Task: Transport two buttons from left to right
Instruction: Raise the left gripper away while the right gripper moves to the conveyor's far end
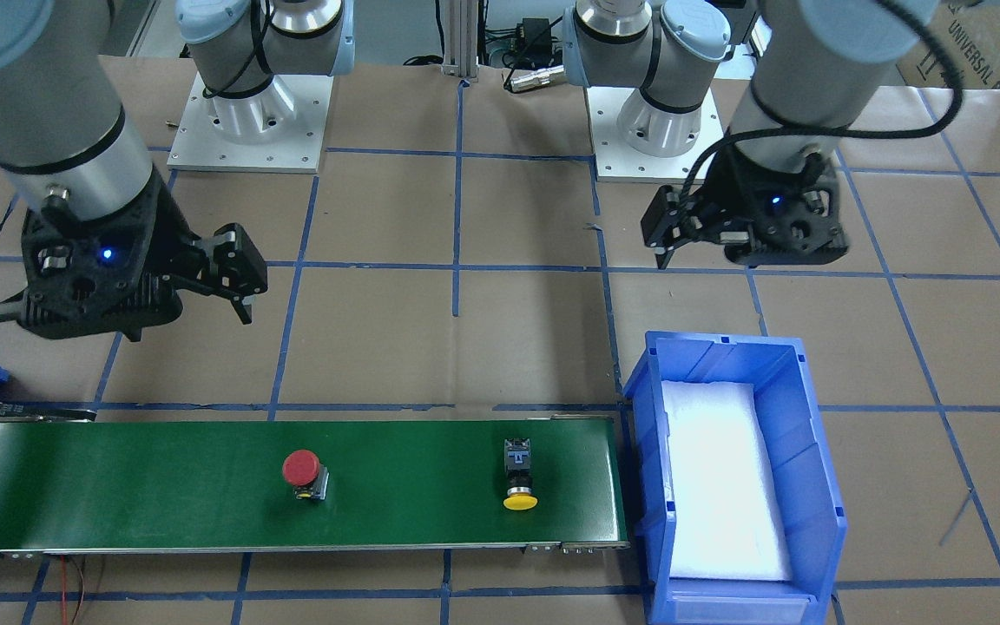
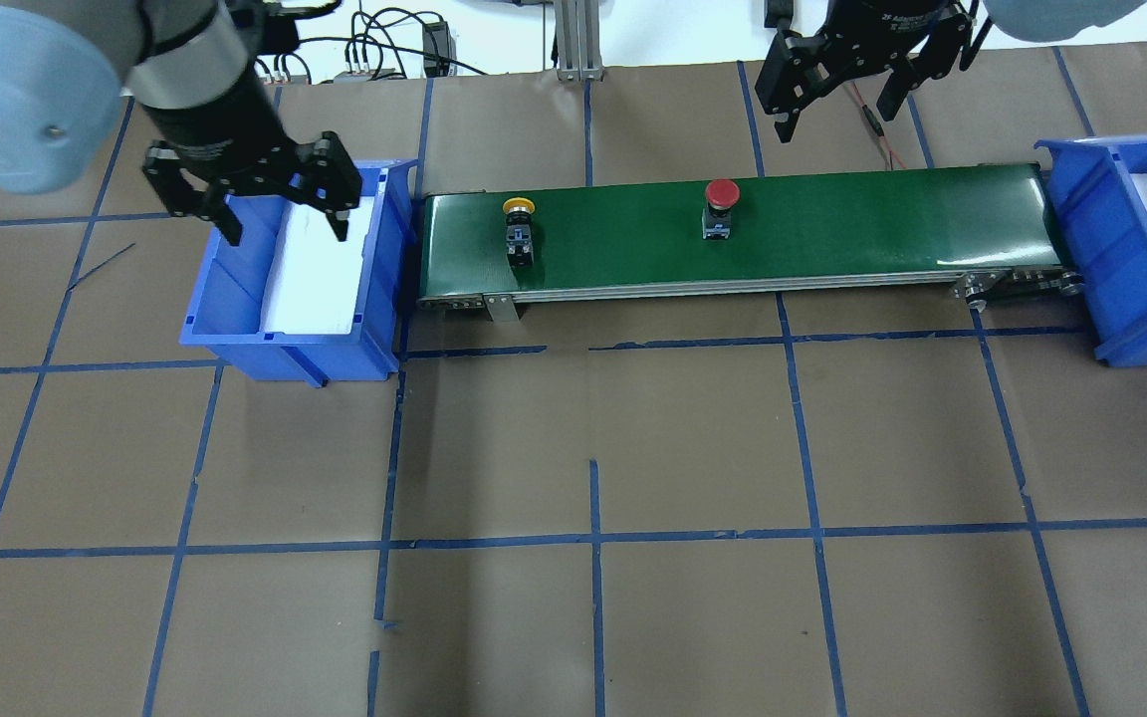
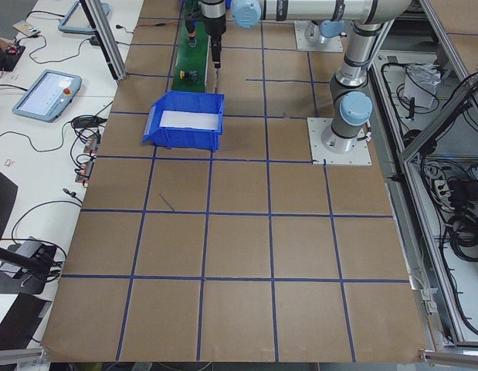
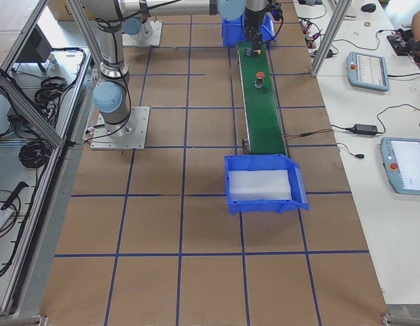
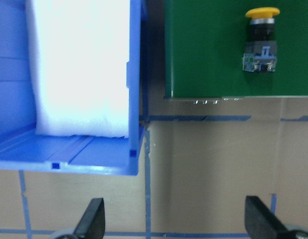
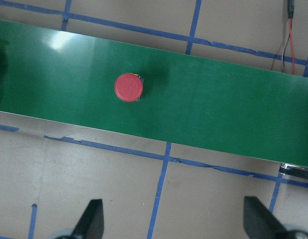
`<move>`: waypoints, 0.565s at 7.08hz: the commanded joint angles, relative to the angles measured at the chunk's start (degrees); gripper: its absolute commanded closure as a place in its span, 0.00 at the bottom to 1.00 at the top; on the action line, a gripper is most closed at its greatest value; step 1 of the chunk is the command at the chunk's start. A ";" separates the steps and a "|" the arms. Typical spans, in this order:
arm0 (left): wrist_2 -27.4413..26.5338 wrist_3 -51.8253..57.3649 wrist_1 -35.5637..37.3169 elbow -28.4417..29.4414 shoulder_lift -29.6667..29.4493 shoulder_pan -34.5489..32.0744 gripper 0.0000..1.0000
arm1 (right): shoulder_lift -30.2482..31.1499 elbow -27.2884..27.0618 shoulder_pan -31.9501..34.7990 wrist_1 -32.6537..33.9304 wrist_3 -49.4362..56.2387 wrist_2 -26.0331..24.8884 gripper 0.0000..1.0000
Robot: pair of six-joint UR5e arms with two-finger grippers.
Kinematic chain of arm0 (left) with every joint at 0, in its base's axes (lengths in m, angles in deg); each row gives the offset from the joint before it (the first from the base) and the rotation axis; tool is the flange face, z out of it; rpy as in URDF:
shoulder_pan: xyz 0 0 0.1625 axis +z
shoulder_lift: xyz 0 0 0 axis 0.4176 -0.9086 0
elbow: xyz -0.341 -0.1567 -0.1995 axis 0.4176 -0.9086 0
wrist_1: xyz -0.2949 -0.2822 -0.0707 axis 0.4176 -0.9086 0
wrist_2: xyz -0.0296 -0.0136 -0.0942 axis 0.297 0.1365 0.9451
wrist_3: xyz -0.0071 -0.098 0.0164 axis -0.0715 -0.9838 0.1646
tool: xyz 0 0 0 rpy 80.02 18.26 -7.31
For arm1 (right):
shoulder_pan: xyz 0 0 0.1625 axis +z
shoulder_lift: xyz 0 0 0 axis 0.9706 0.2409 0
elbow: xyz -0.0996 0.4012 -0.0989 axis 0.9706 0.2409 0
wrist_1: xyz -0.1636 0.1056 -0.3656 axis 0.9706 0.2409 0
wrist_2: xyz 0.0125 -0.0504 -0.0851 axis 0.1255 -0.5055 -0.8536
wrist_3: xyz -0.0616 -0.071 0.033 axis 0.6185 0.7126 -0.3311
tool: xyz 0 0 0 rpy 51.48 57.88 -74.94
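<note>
The red-capped button [image 1: 302, 473] stands upright near the middle of the green conveyor belt [image 1: 144, 495]; it also shows in the overhead view [image 2: 721, 204] and the right wrist view [image 6: 129, 87]. The yellow-capped button [image 1: 519, 476] lies on its side near the belt's left-bin end, and also shows in the overhead view [image 2: 519, 234] and the left wrist view [image 5: 261, 40]. My left gripper [image 2: 287, 227] is open and empty, high by the left blue bin [image 2: 285, 344]. My right gripper [image 2: 837, 118] is open and empty, high beside the belt, right of the red button.
The left bin [image 1: 817, 434] and the right blue bin [image 2: 1121, 249] at the belt's two ends each hold only a white foam pad. Blue tape lines cross the brown table. A red and black wire [image 2: 877, 129] lies behind the belt.
</note>
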 commanded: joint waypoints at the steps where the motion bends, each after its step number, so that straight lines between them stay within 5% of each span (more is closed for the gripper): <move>1: -0.16 6.97 -2.42 -0.13 2.18 5.67 0.00 | -3.79 1.54 -4.72 0.18 11.60 0.00 0.02; 3: 7.08 -0.38 6.12 -0.56 -1.22 -0.97 0.00 | -5.82 1.19 -8.60 0.88 25.23 -0.61 0.02; 4: 2.87 -0.84 7.15 -0.48 -1.16 -4.58 0.00 | -7.48 0.84 -9.75 1.40 31.72 -0.62 0.00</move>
